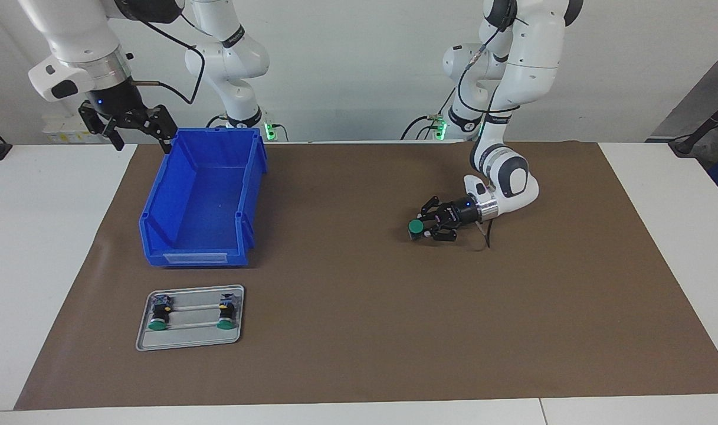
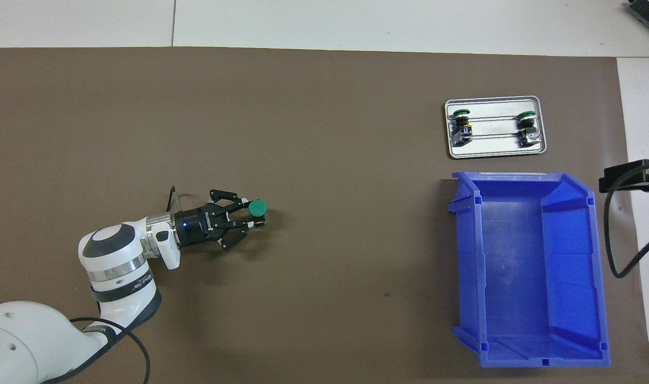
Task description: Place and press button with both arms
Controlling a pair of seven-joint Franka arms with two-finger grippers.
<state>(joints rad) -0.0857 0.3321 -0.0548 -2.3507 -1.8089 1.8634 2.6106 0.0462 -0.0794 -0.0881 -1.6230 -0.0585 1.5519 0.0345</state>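
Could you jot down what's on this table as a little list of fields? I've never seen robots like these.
left hand: low over the mat, shut on a green-capped button
right hand: open, raised over the table beside the bin's corner, waiting
blue bin: looks empty, toward the right arm's end
metal tray: farther from the robots than the bin, holds two more buttons
brown mat: covers the middle of the white table

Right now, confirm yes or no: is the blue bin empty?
Yes, the blue bin shows only its bare floor in the overhead view.
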